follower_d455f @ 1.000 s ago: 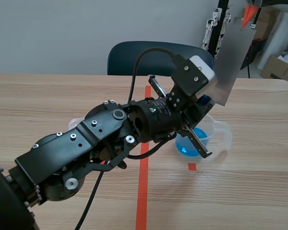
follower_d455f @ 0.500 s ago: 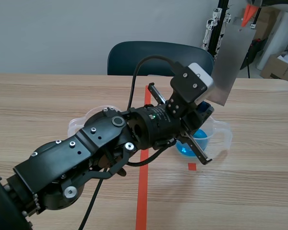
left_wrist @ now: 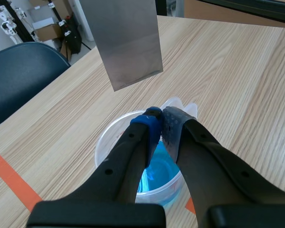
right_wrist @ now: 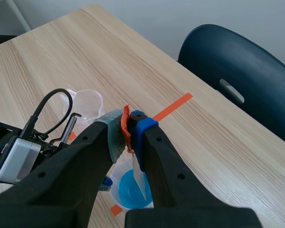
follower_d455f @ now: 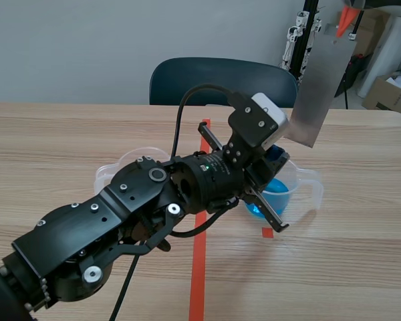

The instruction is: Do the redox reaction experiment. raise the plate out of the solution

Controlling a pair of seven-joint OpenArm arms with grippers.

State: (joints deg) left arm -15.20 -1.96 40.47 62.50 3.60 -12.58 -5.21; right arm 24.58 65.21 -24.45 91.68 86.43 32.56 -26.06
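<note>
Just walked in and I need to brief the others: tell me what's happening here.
The right gripper holds a metal plate hanging in the air above a clear beaker of blue solution, its lower edge clear of the liquid. The left gripper is shut at the beaker's rim; whether it pinches the rim is not clear. So the plate is out of the solution.

plate (follower_d455f: 314, 87) above beaker (follower_d455f: 306, 187) | spare cup (follower_d455f: 110, 170) left of beaker | chair (follower_d455f: 214, 80) behind table (follower_d455f: 53, 134)
</note>
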